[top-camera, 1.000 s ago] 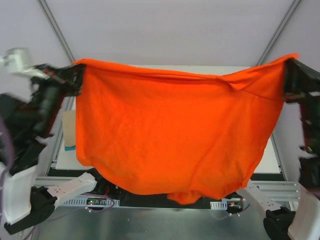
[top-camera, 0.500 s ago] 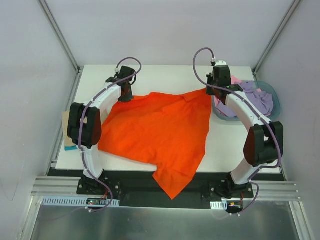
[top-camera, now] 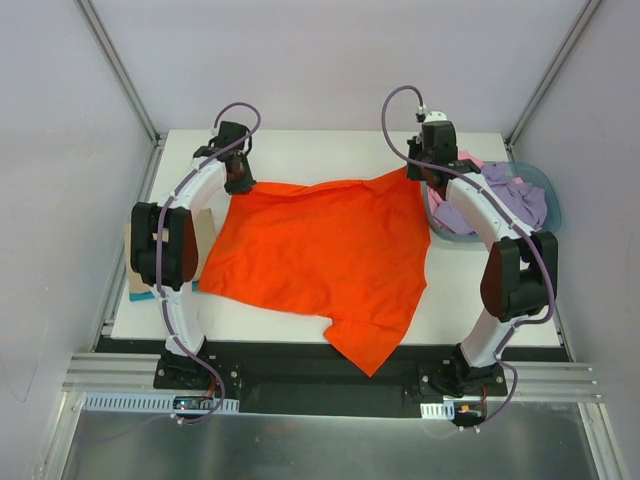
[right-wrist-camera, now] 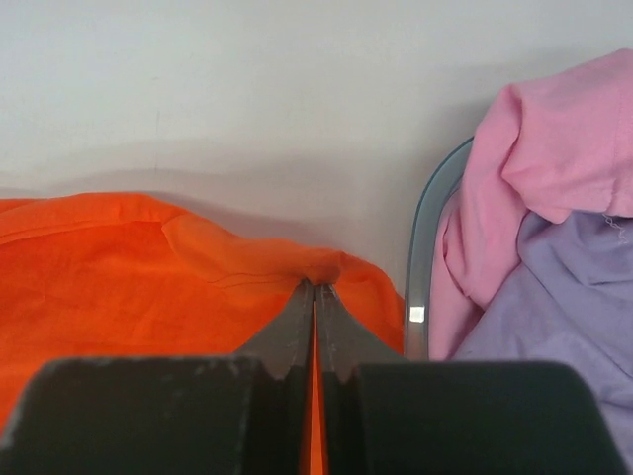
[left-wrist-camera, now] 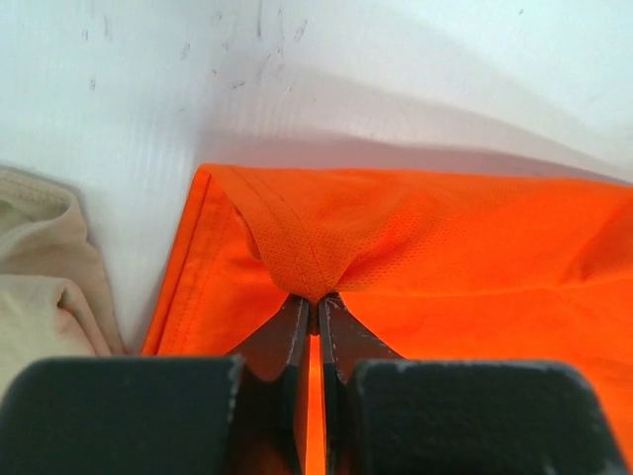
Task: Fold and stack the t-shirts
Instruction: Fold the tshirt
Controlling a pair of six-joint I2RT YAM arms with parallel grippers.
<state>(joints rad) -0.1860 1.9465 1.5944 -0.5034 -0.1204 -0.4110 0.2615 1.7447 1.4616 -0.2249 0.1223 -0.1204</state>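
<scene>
The large orange t-shirt (top-camera: 320, 250) lies spread on the white table, its near corner hanging over the front edge. My left gripper (top-camera: 238, 182) is shut on its far left corner; the left wrist view shows the orange shirt (left-wrist-camera: 445, 247) pinched at my left gripper's tips (left-wrist-camera: 316, 299). My right gripper (top-camera: 418, 172) is shut on the far right corner; the right wrist view shows the orange cloth (right-wrist-camera: 148, 267) bunched at my right gripper's tips (right-wrist-camera: 315, 285). The lilac shirt (top-camera: 515, 200) and pink shirt (top-camera: 468, 162) lie in the basin, also seen as lilac (right-wrist-camera: 564, 297) and pink (right-wrist-camera: 554, 148).
The blue-grey basin (top-camera: 541, 185) stands at the table's right side, its rim (right-wrist-camera: 423, 247) close to my right gripper. A beige cloth (left-wrist-camera: 40, 287) lies at the table's left edge, also in the top view (top-camera: 134, 250). The enclosure walls rise on all sides.
A second ago both arms held the orange shirt raised and stretched before the camera. It came down onto the table, and since half a second ago both grippers have drawn it further back, spreading it flatter.
</scene>
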